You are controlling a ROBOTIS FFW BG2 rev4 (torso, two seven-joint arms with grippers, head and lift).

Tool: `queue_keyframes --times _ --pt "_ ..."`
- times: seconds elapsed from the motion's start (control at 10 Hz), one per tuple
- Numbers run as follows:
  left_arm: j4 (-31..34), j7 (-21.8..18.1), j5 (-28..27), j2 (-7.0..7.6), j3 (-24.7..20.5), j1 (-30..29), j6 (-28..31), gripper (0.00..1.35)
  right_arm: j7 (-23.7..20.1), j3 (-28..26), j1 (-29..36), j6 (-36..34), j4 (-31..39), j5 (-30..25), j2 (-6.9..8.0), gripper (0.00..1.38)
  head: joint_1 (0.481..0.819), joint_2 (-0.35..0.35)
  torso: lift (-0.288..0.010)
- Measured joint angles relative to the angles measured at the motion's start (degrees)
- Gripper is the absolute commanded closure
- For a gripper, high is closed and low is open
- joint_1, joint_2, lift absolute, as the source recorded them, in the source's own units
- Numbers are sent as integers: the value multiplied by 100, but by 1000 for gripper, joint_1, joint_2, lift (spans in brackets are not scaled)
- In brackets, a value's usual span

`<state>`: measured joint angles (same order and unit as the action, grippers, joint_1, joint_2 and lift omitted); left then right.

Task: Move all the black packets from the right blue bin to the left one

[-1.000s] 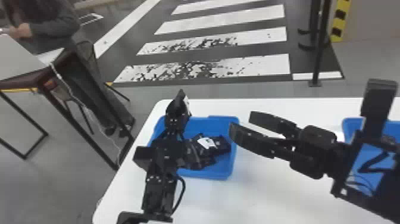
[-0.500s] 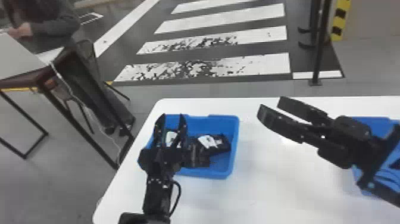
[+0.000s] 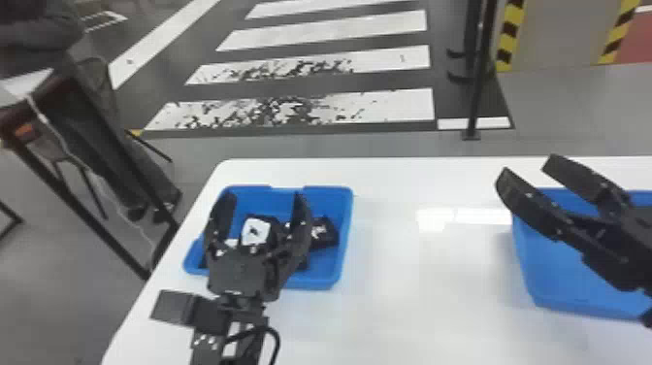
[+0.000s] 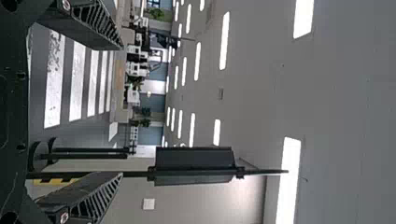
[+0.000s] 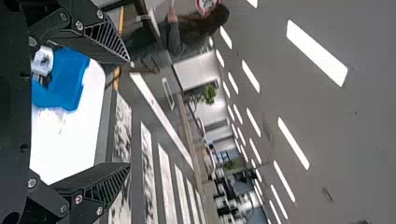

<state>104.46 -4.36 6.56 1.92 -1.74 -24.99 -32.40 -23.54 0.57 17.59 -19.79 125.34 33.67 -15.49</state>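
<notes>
At the left of the white table [image 3: 412, 301], the left blue bin [image 3: 324, 280] held several black packets. One packet with a white label [image 3: 257, 231] showed between the left gripper's [image 3: 262, 194] fingers in the head view, and a darker packet [image 3: 324, 232] lay near the bin's right wall. That gripper's fingers were spread wide and empty, above the bin. Its arm came in from the bottom edge, the fingers pointing away from the robot, toward the far side of the table.

Farther right, well apart from the first bin, the right gripper [image 3: 526, 166] was also wide and empty, its fingers slanting up and to the left. Its arm came in from the right edge, and the fingers crossed in front of the right blue bin [image 3: 558, 289], the tips near its left far corner. The bin's blue floor showed around that gripper, with nothing to be seen on it.
</notes>
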Motion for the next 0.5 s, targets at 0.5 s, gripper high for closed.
queue_keyframes --times 0.5 --pt "1930 -293 -207 -34 123 -1143 2140 -1 389 -1322 1492 1081 190 -1590 492 249 695 -69 -140"
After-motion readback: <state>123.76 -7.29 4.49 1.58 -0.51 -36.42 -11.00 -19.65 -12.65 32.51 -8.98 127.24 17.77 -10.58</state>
